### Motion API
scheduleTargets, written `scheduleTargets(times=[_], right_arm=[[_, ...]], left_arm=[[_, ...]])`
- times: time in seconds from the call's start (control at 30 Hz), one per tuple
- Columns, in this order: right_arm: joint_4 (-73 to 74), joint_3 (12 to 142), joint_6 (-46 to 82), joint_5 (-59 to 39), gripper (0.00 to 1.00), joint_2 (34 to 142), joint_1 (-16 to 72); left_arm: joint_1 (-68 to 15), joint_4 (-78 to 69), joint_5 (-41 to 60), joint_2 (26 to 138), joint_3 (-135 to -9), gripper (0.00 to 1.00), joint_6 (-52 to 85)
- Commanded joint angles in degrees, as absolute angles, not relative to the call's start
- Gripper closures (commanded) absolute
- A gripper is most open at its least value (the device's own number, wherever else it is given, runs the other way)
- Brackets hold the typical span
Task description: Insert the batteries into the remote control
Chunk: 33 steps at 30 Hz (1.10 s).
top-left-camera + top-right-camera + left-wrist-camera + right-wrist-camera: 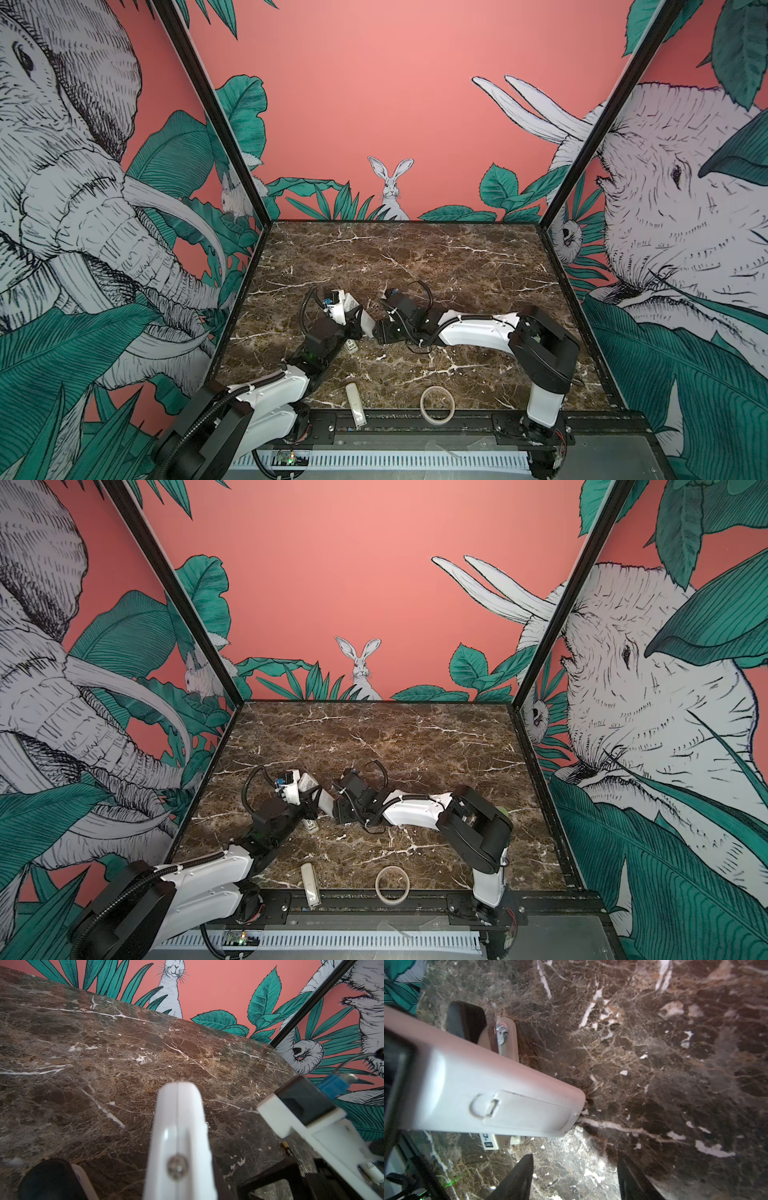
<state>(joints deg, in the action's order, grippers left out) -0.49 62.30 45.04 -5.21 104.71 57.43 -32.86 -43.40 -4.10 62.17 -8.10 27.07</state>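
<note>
The left hand point(354, 323) is clamped on the remote control point(488, 1093) and holds it clear of the bench point(415, 266), near the middle of the work area. The remote control's long axis runs from the left hand toward the right hand point(575, 1178), with the free end leading. In the right wrist view its back face is exposed. The battery cover point(527, 1113) sits flush in its recess at the free end, with the latch tab on the side nearer the left hand. Whether cells are inside cannot be determined. The right hand is open and empty. Its two dark fingers point(517, 1178) stand apart just beside the free end without touching it. The right hand is the nearer free one. Any work on the cover should come from this side, along the long axis, while the left hand keeps the body steady.
</note>
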Motion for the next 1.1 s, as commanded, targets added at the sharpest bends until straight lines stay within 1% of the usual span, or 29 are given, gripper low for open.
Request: scheduleTargets(times=[0.0, 0.17, 0.37, 0.73, 1.07], right_arm=[[9.7, 60.0, 48.6, -9.0, 0.33, 102.9, 56.0], [13.2, 60.0, 50.7, -10.4, 0.28, 103.8, 55.5], [16.7, 59.6, 53.1, -11.2, 0.27, 105.3, 55.1], [17.6, 59.7, 54.6, -11.9, 0.28, 109.7, 55.0], [16.3, 62.0, 55.1, -12.1, 0.30, 112.8, 55.2]], left_arm=[[-33.4, -36.4, -2.0, 62.9, -6.6, 1.00, 28.3], [-33.4, -36.2, -1.9, 62.4, -5.7, 1.00, 29.4], [-33.4, -35.0, -2.5, 60.5, -4.7, 1.00, 29.8], [-33.4, -32.6, -4.2, 56.2, -2.7, 1.00, 30.5], [-33.3, -32.0, -4.2, 55.5, -2.3, 1.00, 30.3]])
